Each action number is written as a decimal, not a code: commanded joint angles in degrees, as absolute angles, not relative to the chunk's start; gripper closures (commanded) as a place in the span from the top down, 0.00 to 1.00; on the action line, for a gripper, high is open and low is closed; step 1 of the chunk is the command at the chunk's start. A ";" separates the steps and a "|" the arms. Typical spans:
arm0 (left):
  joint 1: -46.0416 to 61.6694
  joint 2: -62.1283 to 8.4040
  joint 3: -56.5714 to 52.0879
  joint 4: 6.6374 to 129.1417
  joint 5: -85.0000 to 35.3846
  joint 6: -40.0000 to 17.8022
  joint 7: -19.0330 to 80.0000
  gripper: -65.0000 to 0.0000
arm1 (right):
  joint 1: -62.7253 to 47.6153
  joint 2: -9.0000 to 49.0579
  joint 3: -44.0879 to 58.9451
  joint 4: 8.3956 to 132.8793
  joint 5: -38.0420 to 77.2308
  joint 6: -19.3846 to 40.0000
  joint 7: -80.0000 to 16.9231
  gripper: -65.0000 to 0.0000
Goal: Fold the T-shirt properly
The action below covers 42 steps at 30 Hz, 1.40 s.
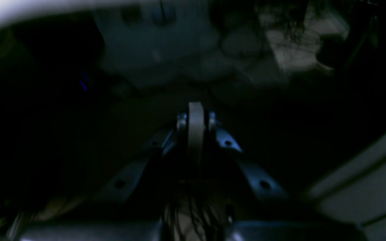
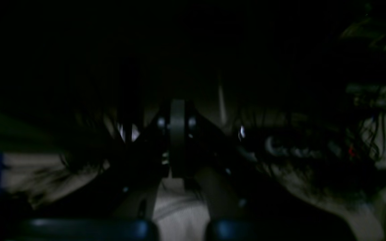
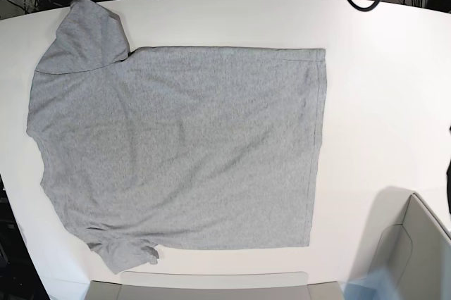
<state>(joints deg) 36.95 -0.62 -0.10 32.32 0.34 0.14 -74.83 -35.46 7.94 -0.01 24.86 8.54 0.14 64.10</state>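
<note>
Grey T-shirt (image 3: 183,148) flat on table (image 3: 380,89), apart from end effectors

My left gripper (image 1: 196,115), wrist view: two pale grey finger strips pressed flat together, edge-on, flanked by bright metal screws. Behind them, dark blue-grey metal brackets spread outward in a V, each with round holes. A dark rounded bar crosses the bottom edge.

My right gripper (image 2: 177,115), wrist view: the same build in dim light, a grey central strip, small shiny screw heads either side, black brackets, and a dark blue-black bar below.
</note>
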 commanded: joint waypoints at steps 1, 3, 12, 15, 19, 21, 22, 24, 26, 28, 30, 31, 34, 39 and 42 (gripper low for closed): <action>40.48 -0.40 0.04 36.88 0.40 0.40 -76.70 0.01 | -39.69 8.66 0.13 29.14 9.27 0.40 66.07 0.01; 44.53 -0.31 0.04 44.88 0.40 0.40 -76.62 0.01 | -44.97 9.89 -0.04 38.81 10.15 0.40 65.98 0.01; 49.01 -0.31 -0.31 63.60 0.40 0.48 -76.44 0.09 | -57.71 10.68 0.13 65.71 14.90 0.40 65.80 0.01; 50.59 -0.31 -0.31 68.62 0.40 0.48 -76.18 0.12 | -59.65 13.32 0.13 72.22 17.01 0.40 62.81 0.05; 51.74 -0.31 -0.31 79.25 0.48 0.40 -67.30 0.12 | -61.58 16.66 0.13 81.80 23.08 0.40 57.10 0.17; 51.74 -0.40 -0.31 84.62 0.48 0.40 -61.23 0.12 | -62.81 19.03 0.22 85.93 26.42 0.40 54.99 0.21; 51.74 -0.40 -0.22 87.08 0.48 0.31 -58.33 0.12 | -63.34 20.35 0.22 87.43 28.09 0.40 54.20 0.22; 51.74 -0.48 0.04 91.82 0.48 0.31 -52.53 0.12 | -64.31 23.25 0.22 89.98 32.13 0.40 52.53 0.24; 51.56 -0.48 0.13 95.43 0.48 0.31 -47.78 0.12 | -64.75 25.27 0.22 91.03 36.00 0.40 51.30 0.27; 51.30 -0.48 0.22 97.89 0.48 0.31 -43.47 0.12 | -64.75 26.86 0.22 91.12 40.57 0.40 49.89 0.31; 51.03 -0.48 0.22 99.47 0.48 0.31 -39.69 0.12 | -64.75 28.26 0.22 90.95 46.02 0.40 48.57 0.37; 50.68 -0.48 0.22 99.74 0.48 0.22 -38.55 0.12 | -64.75 28.97 0.22 90.95 48.66 0.40 47.87 0.39; 48.75 -0.48 0.31 99.91 0.48 0.22 -36.18 0.12 | -64.75 31.25 0.22 90.68 55.08 0.40 47.43 0.42; 46.90 -0.48 1.54 99.91 0.48 0.22 -32.04 0.12 | -64.40 34.33 0.22 89.98 63.08 0.40 47.52 0.42; 46.02 -0.48 1.71 99.91 0.48 0.22 -30.55 0.12 | -64.40 36.44 0.22 89.98 67.47 0.40 47.43 0.42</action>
<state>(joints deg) 45.56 -0.60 1.56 98.94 0.45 0.01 -29.76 -63.66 35.73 -0.03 89.52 67.29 0.21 45.84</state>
